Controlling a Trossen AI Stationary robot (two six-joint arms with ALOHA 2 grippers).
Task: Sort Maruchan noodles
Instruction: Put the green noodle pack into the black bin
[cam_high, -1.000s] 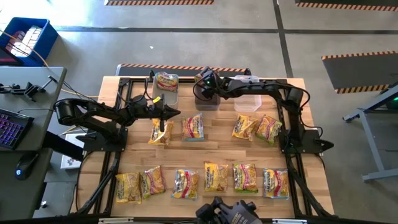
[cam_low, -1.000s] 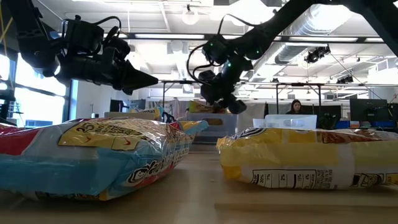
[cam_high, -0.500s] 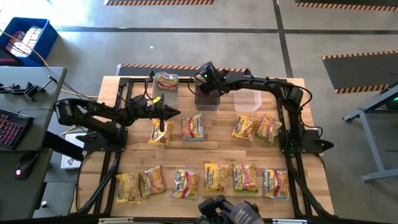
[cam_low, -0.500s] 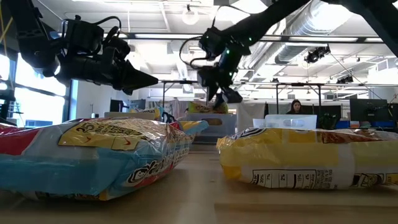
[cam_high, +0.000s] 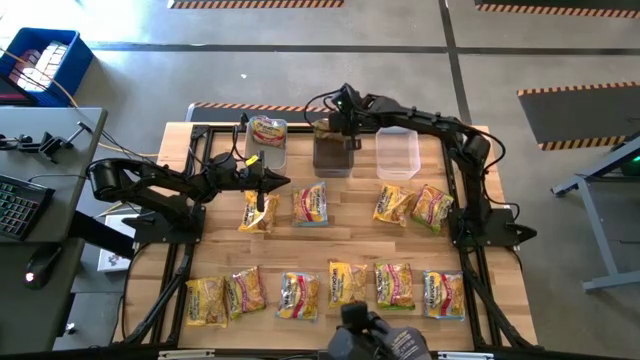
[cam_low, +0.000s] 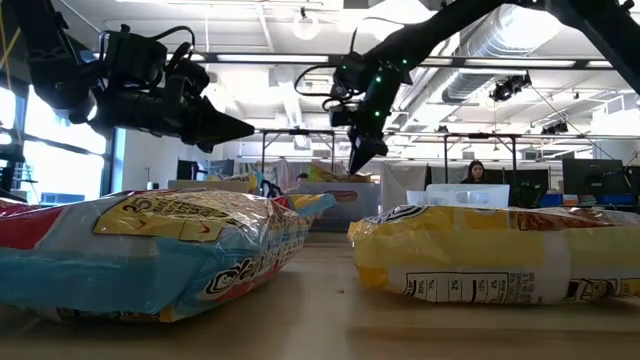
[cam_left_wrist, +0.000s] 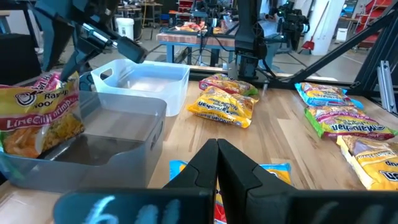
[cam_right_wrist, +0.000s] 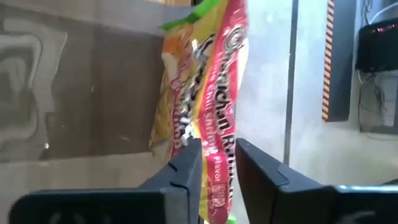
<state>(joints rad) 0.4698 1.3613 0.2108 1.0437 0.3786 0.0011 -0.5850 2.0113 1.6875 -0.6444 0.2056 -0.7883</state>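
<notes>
My right gripper (cam_high: 341, 119) hangs open over the dark tub (cam_high: 332, 158) at the table's far side and points steeply down. A yellow-and-red Maruchan packet (cam_left_wrist: 38, 117) stands on edge in that tub and leans on its wall. In the right wrist view the packet (cam_right_wrist: 205, 93) shows beyond the gap between my fingers. The left wrist view shows the right gripper (cam_left_wrist: 129, 51) clear of it. My left gripper (cam_high: 266, 186) is shut and hovers level over a packet (cam_high: 258, 212) on the table. Another packet (cam_high: 266, 130) lies in the clear tub at the left (cam_high: 267, 152).
An empty clear tub (cam_high: 397, 156) stands right of the dark one. Several packets lie in a middle row (cam_high: 310, 205) (cam_high: 430, 208). Several more lie along the near edge (cam_high: 347, 284). Two packets (cam_low: 150, 250) (cam_low: 500, 255) fill the low view. A person (cam_low: 474, 172) sits far behind the table.
My right gripper has risen from the dark tub, drifted toward the table's far edge, rolled its wrist and tipped to point steeply down. The packet has stayed in the tub, leaning on its wall.
</notes>
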